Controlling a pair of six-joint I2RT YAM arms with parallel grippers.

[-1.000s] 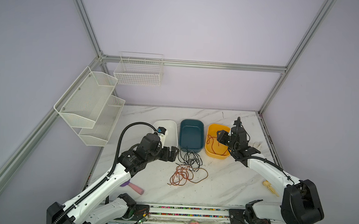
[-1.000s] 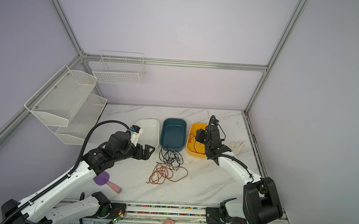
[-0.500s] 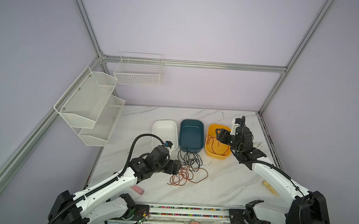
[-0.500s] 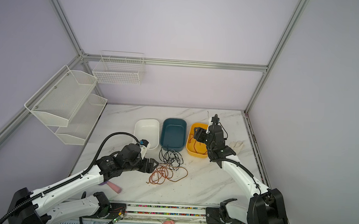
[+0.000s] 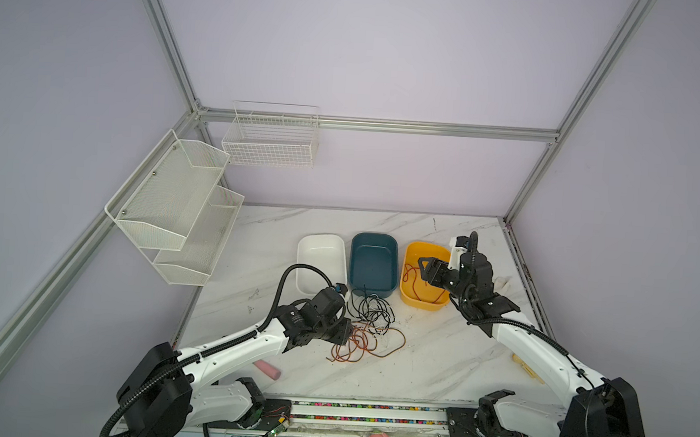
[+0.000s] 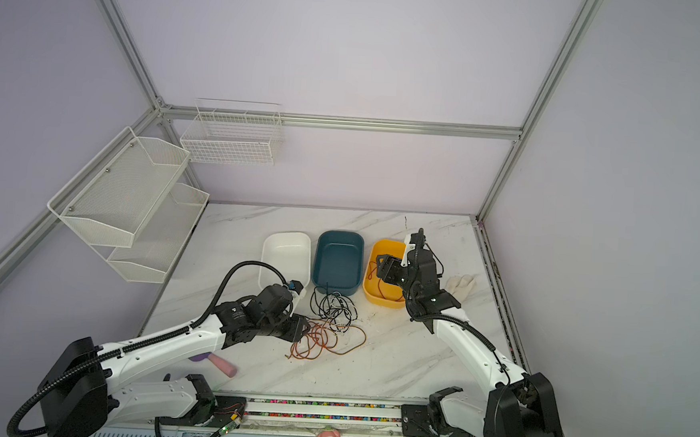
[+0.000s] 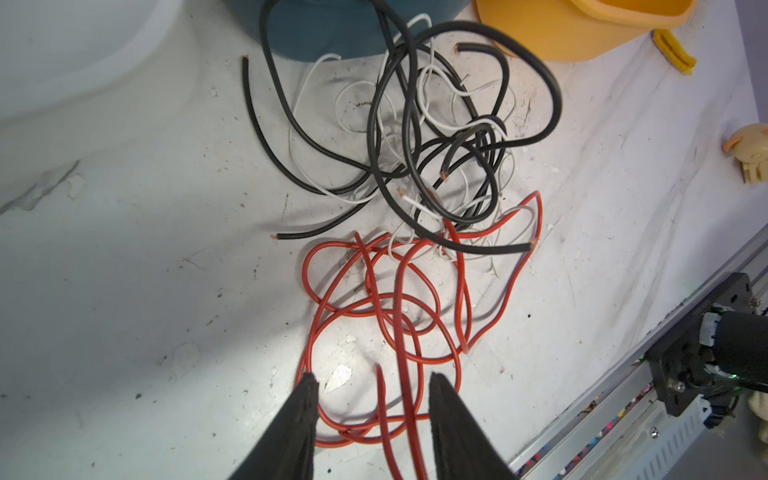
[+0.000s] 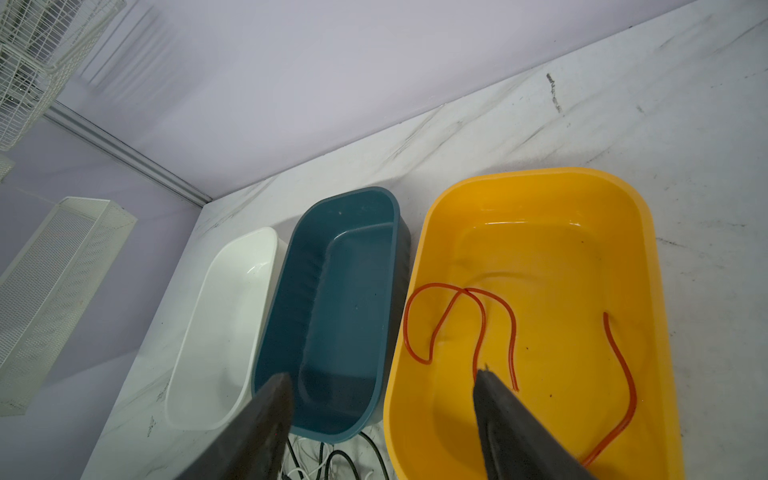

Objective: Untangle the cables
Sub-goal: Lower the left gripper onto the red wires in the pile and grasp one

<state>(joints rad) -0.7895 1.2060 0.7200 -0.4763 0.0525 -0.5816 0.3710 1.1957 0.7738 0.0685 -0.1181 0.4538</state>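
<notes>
A little red sorted, most left to untangle
My left gripper (image 7: 372,378) sits low, nearest me, jaws half apart around red cables (image 7: 398,291) but, as far as I can tell, not yet pinching them; behind, black and white cables (image 5: 369,310) lie looped together, touching the reds. Farther back my right gripper (image 8: 382,374) hangs wide and empty over the yellow bin (image 8: 540,183), which holds loose red strands (image 8: 482,320); blue bin (image 8: 291,249) and white bin (image 8: 232,257) hold none

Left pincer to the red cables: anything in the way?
Nothing visible. The left pincer is open, and red cables run between its fingers. The black cables lie beyond them, nearer the teal bin.
</notes>
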